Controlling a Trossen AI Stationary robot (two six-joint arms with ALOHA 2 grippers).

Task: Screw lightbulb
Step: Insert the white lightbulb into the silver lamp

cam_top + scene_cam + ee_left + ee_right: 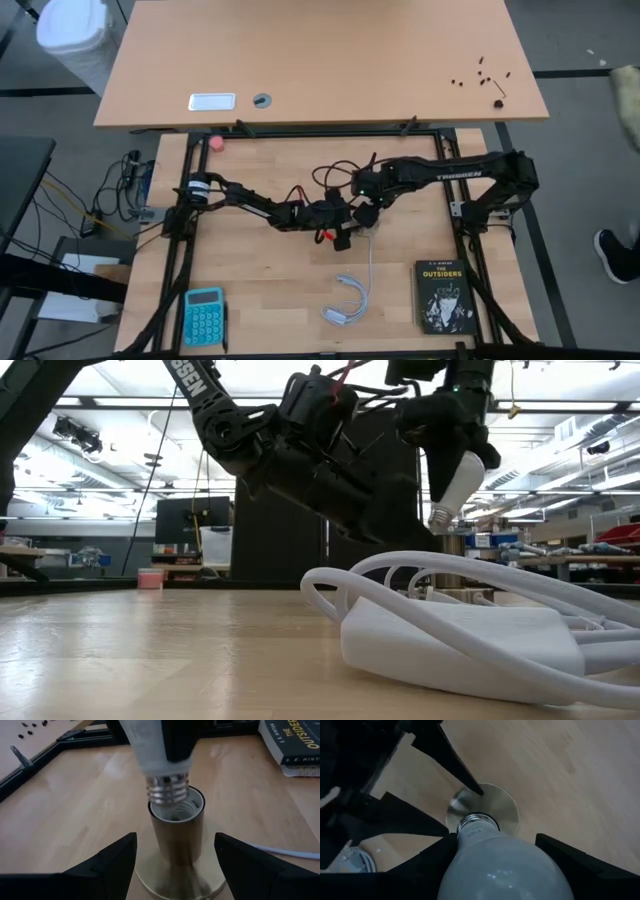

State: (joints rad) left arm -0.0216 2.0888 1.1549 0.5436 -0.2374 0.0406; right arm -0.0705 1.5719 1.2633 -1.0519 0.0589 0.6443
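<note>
The white lightbulb (502, 865) hangs in my right gripper (496, 837), which is shut on it. The bulb's silver screw base (167, 790) points down, just over the open mouth of the brass socket (175, 827). In the low view the bulb (462, 475) leans, with its thread (438, 518) lowest. The socket stands upright on its round base on the table. My left gripper (175, 836) reaches in nearly level with one finger on each side of the socket. In the high view both grippers meet mid-table, left (345, 232) and right (365, 212). My left gripper has the socket's upright brass body between its two fingers, one at each side. It comes in low, slanting slightly down, from the table's left. The socket stands upright on the table. My right gripper pinches the bulb's frosted globe (470, 855) between its two fingers, at the globe's wide part. The fingers come from above and point steeply down. The bulb is lifted clear and slightly tilted, its thread (476, 820) over the socket's mouth.
A white cord with a white adapter block (345, 305) lies near the table's front, large in the low view (450, 635). A black book (442, 297) lies front right and a blue calculator (203, 315) front left. A pink cylinder (216, 142) sits far left.
</note>
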